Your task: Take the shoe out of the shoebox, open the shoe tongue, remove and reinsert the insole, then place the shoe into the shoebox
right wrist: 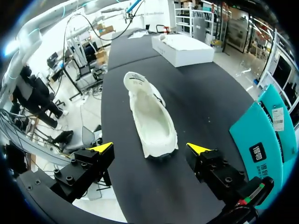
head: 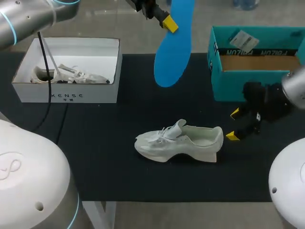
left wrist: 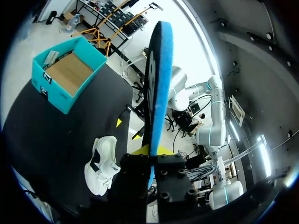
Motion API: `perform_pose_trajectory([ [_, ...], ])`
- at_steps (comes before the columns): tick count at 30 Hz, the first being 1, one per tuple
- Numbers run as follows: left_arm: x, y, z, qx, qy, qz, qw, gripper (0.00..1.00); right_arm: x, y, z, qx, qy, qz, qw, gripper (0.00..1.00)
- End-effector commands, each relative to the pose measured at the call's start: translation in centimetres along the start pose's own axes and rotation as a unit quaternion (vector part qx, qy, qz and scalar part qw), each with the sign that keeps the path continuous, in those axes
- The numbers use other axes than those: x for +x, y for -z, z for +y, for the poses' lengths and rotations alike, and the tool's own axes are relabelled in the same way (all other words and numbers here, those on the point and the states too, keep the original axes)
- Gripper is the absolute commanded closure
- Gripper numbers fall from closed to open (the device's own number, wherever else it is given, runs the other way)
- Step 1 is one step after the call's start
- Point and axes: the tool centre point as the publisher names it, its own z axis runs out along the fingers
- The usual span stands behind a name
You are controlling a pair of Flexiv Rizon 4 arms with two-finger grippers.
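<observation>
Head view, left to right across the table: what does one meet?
White shoebox → white shoe → teal shoebox. The blue insole hangs over the shoe's span, so it is left out.

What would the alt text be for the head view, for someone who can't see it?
The left gripper holds a blue insole in the air above a black table, where a white shoe stands upright. The right gripper is open beside the shoe's heel; a white box holding another shoe stands left, a teal box right.

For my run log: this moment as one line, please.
left gripper shut on blue insole, aloft | right gripper open beside white shoe | shoe on table
</observation>
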Motion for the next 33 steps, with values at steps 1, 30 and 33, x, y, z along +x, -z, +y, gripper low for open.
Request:
perform_pose_trajectory([
  [1, -0.1, 0.0, 0.0, -0.001, -0.001, 0.000, 1.000, 1.00, 0.8, 1.8, 0.4, 0.178, 0.001, -0.006, 0.984, 0.00],
  [30, 3.0, 2.0, -0.3, 0.017, 0.015, -0.012, 1.000, 1.00, 1.6, 2.8, -0.6, 0.182, -0.009, -0.030, 0.983, 0.00],
  [33, 2.6, 2.3, -0.4, 0.020, 0.016, 0.002, 1.000, 1.00, 1.7, 2.8, -0.1, 0.200, -0.008, -0.036, 0.979, 0.00],
])
